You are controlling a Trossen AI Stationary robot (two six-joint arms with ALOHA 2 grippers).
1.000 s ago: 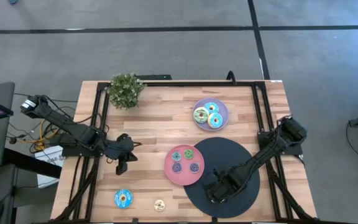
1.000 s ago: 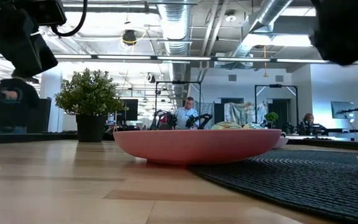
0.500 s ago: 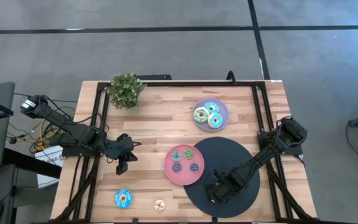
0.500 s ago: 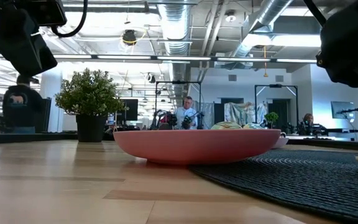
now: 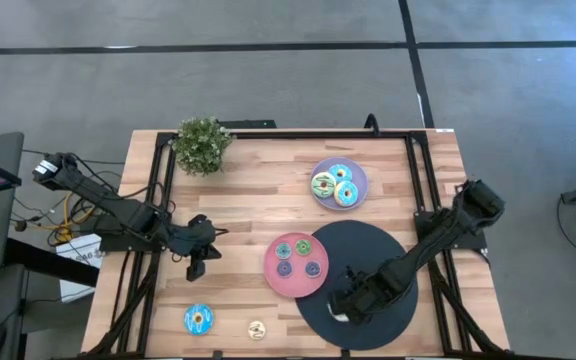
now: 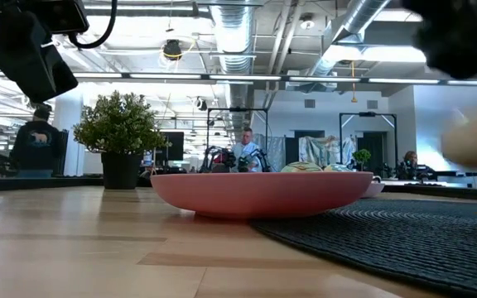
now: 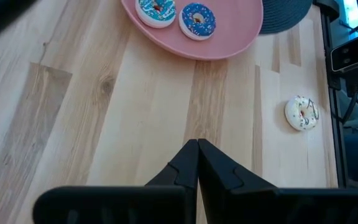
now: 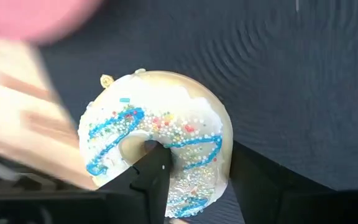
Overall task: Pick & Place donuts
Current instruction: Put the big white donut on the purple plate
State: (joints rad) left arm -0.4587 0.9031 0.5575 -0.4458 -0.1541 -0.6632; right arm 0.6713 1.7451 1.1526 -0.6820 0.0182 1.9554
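Note:
My right gripper (image 5: 344, 304) is over the black disc (image 5: 368, 250), shut on a white-iced donut (image 8: 160, 137) with blue drizzle and sprinkles. The donut shows as a cream blur in the low view (image 6: 474, 141). My left gripper (image 5: 195, 265) is shut and empty above the table's left part; it also shows in the left wrist view (image 7: 197, 149). A pink plate (image 5: 271, 270) holds several small donuts. A lilac plate (image 5: 360, 175) holds three larger ones. A blue donut (image 5: 198, 319) and a small pale one (image 5: 256, 329) lie flat on the table near its front edge. My right gripper has one finger (image 8: 154, 171) in the donut's hole and the other (image 8: 250, 177) outside its rim, pinching the ring's wall (image 8: 201, 162) between them. The fingers come from above, pointing down. The donut is lifted clear of the black disc, iced face up.
A potted plant (image 5: 203, 145) stands at the far left corner. The black frame rails (image 5: 163, 190) run along the table's left, right and far sides. The low camera (image 7: 347, 56) sits at the front edge. People (image 6: 245, 149) stand in the room behind.
My right gripper has gone up with the white donut, which was resting on the black disc and now hangs clear above it.

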